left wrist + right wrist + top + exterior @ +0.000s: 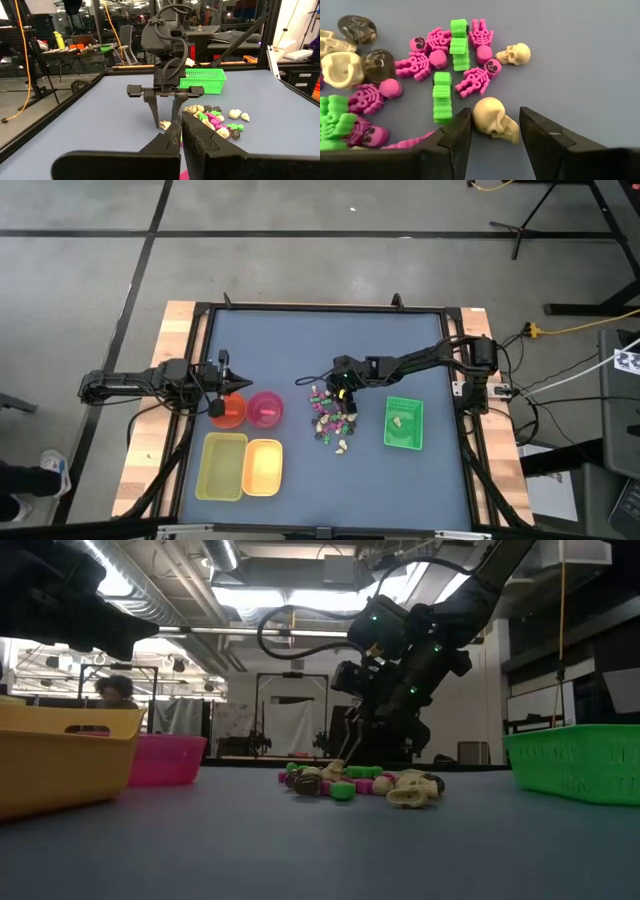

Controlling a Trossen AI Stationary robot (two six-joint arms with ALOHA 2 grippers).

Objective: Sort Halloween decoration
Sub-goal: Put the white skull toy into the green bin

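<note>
We see the right gripper (492, 135) low over the pile of Halloween decoration (333, 418), which lies mid-table between the pink bowl (265, 409) and the green tray (404, 423). Its jaws stand apart, 1 on each side of a cream skull (494, 119); whether they touch it we cannot tell. Just beside the skull lie magenta skeletons (476, 79), green pieces (442, 96) and dark skulls (377, 63). The left gripper (181, 131) hangs above the orange bowl (227, 411) at the table's left side, jaws clenched on nothing visible. 2 yellow trays (241, 468) sit near the table's front edge.
</note>
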